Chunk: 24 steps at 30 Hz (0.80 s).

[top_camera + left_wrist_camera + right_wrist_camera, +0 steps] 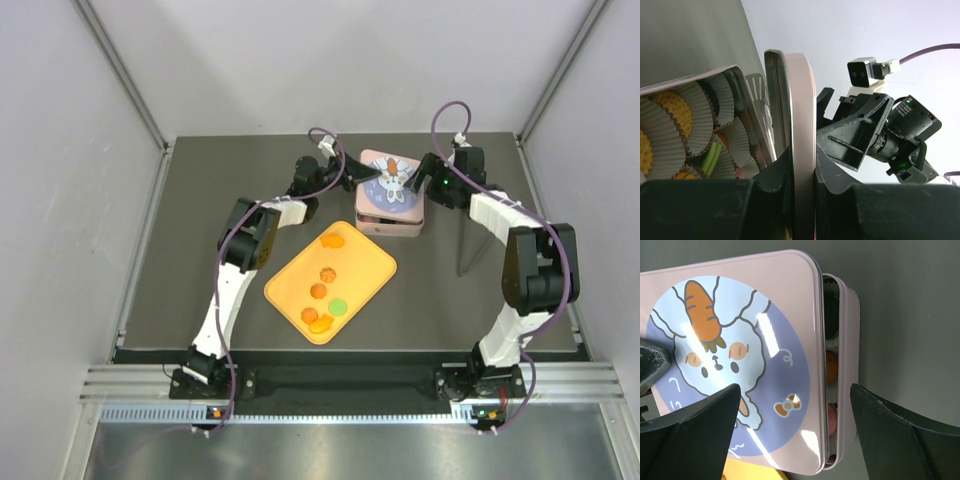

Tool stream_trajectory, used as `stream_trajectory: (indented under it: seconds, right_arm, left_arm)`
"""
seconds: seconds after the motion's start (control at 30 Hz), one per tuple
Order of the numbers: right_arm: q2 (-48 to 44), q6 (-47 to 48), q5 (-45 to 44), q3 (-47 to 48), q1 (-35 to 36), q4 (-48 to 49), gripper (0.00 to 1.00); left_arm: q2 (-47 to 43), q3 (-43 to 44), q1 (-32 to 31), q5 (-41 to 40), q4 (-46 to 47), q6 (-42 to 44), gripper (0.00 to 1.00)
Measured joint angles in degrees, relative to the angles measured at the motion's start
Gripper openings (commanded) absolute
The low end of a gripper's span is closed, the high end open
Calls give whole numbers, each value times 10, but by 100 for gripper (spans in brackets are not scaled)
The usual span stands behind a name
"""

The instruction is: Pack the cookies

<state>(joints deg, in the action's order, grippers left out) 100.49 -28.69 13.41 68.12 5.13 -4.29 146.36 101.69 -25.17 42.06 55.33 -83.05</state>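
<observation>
the left tool [803, 167] is narrow, clamped on the edge of the rabbit-print lid [740, 365], which lies askew over the pink tin [852, 340] with one strip uncovered. the right tool [794, 390] hangs wide open above the lid, holding nothing. several cookies [319, 291] lie on the orange tray [375, 262] on the worktop [200, 200]; others sit in paper cups [695, 125] inside the tin.

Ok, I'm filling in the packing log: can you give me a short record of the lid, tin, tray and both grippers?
lid: pink, rabbit picture, over the tin but offset
tin: one edge uncovered, cookies inside
tray: orange, several more lie on it
left gripper: shut on the lid's rim
right gripper: open, above the lid
</observation>
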Motion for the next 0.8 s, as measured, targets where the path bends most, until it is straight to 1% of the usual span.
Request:
stream_trajectory:
  seconds: [0.4, 0.8]
  right_arm:
    - [14, -5, 7, -3, 0, 14, 90]
    - [40, -16, 18, -3, 0, 22, 84]
  left_arm:
    - [18, 6, -5, -11, 7, -25, 0]
    - [28, 6, -6, -13, 12, -37, 0]
